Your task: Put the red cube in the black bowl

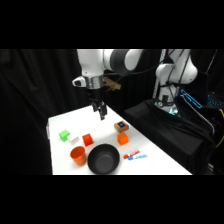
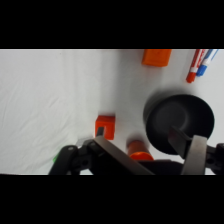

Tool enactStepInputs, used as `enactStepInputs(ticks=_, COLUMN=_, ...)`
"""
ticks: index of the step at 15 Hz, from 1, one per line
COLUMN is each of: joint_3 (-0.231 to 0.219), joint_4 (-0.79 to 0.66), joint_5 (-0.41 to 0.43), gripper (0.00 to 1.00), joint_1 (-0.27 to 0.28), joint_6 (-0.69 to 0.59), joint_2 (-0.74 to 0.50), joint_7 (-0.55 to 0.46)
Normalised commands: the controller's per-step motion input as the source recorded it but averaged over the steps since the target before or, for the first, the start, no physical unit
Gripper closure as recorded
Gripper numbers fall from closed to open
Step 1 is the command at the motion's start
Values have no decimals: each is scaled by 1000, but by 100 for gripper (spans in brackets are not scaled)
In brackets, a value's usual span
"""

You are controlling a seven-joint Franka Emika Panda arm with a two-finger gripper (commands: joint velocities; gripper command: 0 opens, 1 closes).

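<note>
The gripper (image 1: pixel 102 113) hangs above the far half of the white table (image 1: pixel 60 165), holding nothing; in the wrist view its two fingers (image 2: pixel 196 155) stand apart with open space between them. Below and toward the camera, the red cube (image 1: pixel 88 139) sits flat on the table, with no long axis to speak of, and bare cloth around it on the far side. An orange cup (image 1: pixel 78 155) stands just beside it, touching or nearly touching the black bowl (image 1: pixel 103 159) at the near edge. The bowl's hollow looks empty. An orange block (image 1: pixel 121 127), markers (image 1: pixel 135 156) and a green piece (image 1: pixel 64 135) lie apart.
</note>
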Motion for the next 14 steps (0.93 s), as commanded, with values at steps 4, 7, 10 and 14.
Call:
enactStepInputs(ticks=4, joint_3=0, joint_4=101, joint_5=43, gripper=0, joint_1=-45, joint_6=13, joint_2=78, joint_7=-56)
enactStepInputs(ticks=7, joint_3=-26, joint_4=238, joint_5=100, gripper=0, joint_1=-87, joint_6=39, joint_2=174, joint_7=-145)
enactStepInputs(ticks=10, joint_3=-14, joint_4=268, joint_5=197, gripper=0, joint_1=-101, joint_6=128, joint_2=218, joint_7=-231)
enactStepInputs(ticks=14, joint_3=12, joint_4=266, joint_5=214, gripper=0, joint_1=-80, joint_6=186, joint_2=265, joint_7=-235)
